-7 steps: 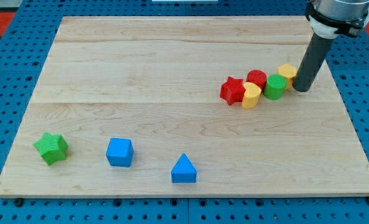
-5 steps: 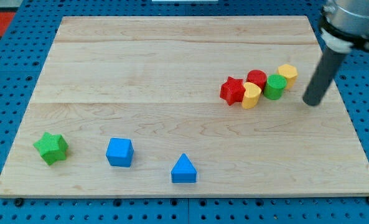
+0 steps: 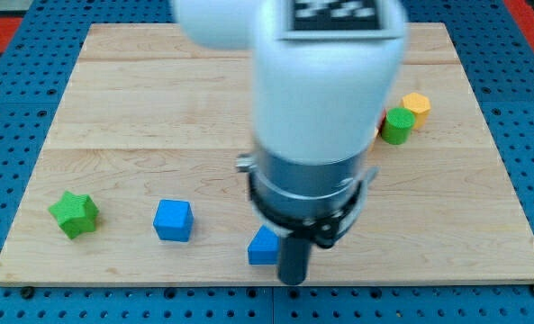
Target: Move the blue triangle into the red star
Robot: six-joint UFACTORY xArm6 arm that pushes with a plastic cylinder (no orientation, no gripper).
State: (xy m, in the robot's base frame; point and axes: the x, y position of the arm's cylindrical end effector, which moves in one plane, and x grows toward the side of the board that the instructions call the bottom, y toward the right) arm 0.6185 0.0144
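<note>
My tip touches one blue triangle on its left; it holds nothing. Farther left: one blue cube, one green star.

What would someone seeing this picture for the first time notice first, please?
The big white and black arm body fills the middle of the view and hides the board behind it, red star included. My tip sits near the view's bottom edge, right beside the blue triangle, on its right and partly covering it. Further left lie a blue cube and a green star; a green cylinder and a yellow block peek out at upper right.
</note>
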